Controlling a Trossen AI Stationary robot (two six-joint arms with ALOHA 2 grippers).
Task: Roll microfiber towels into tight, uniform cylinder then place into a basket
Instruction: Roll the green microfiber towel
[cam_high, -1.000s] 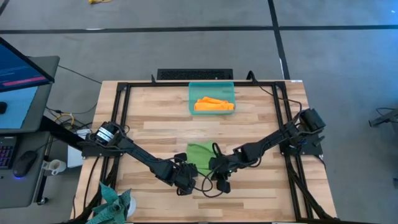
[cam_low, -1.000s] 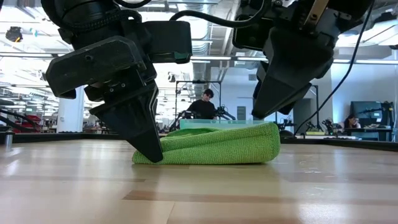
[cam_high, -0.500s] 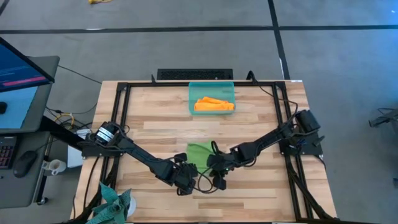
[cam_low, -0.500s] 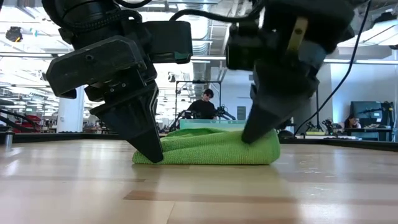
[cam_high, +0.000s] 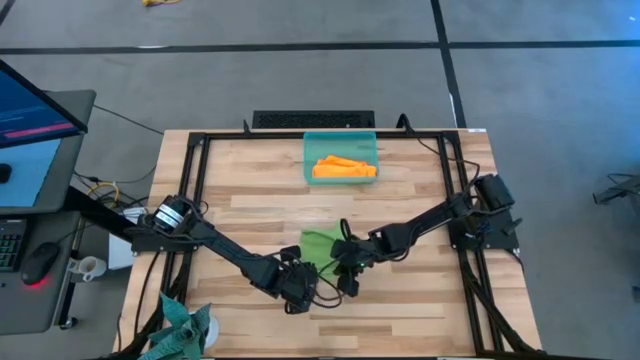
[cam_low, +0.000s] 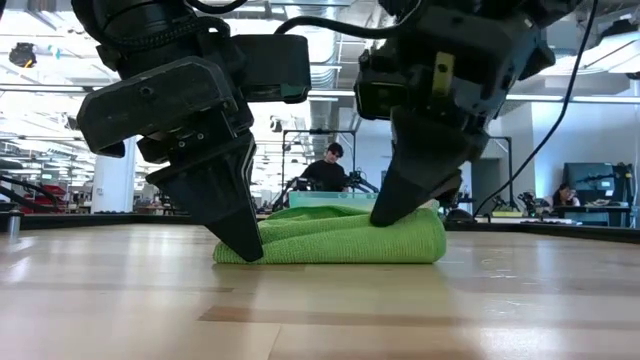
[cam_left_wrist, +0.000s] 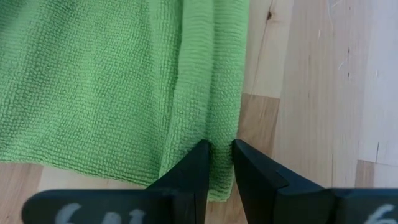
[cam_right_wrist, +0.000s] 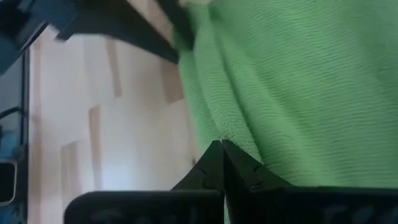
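The lime green microfiber towel (cam_low: 340, 238), a soft ribbed cloth folded into a thick flat pad, lies on the pale wooden plank table (cam_high: 420, 190) near its front edge, on the near side of the basket and well apart from it. The left gripper (cam_left_wrist: 220, 163) stands at the towel's front left corner, its two dark fingers (cam_left_wrist: 189, 171) nipping a narrow fold of the cloth's edge between them. The right gripper (cam_low: 393, 208) presses down on top of the towel at the right, fingers clenched together, their tips sunk into a pucker of green cloth; whether any cloth sits between them I cannot tell. Farther back, the shallow rectangular basket of translucent teal-green plastic (cam_high: 309, 157) holds the bright orange microfiber towel (cam_high: 343, 168), bunched into a loose strip. Beyond the basket, a person (cam_low: 328, 170) is in the room behind.
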